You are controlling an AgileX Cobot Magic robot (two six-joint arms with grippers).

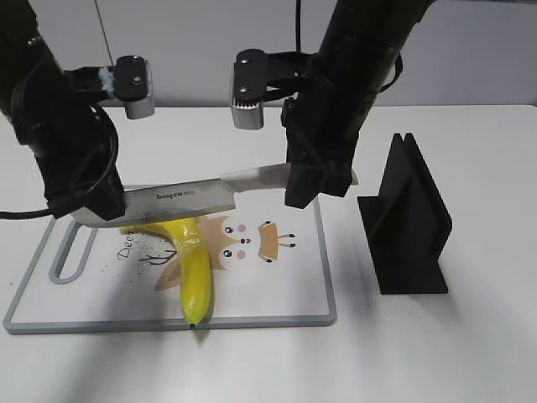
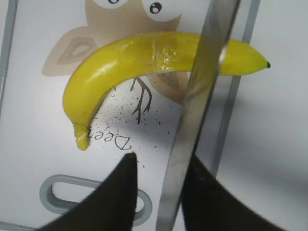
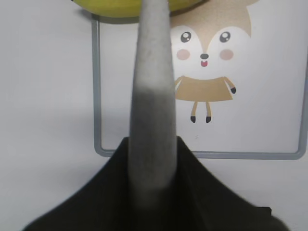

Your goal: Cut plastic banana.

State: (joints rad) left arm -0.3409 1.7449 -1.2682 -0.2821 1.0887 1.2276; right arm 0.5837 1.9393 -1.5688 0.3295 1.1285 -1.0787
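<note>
**A:** Right gripper point(image 1: 317, 180) is clamped on the pale handle of the knife point(image 1: 180, 196), and the blade runs out flat across the cutting board point(image 1: 277, 285) toward the left arm.

**B:** Where's the plastic banana point(image 1: 191, 270) relative to that board?

**A:** Lying on its left half, long axis running from the board's middle down to the near edge, dark tip poking just over the rim. The blade hangs above its upper end and crosses it at a steep angle, so I'd say a downward press should slice across it, not along it.

**B:** And the left gripper point(image 2: 159, 178)?

**A:** Fingers spread to either side of the blade tip; whether they touch it, I cannot tell. It's beside the board's handle cutout, near the banana's stem end. The right arm holds the knife, and the left is closing on the blade tip, so the cut looks to be a job for both.
</note>
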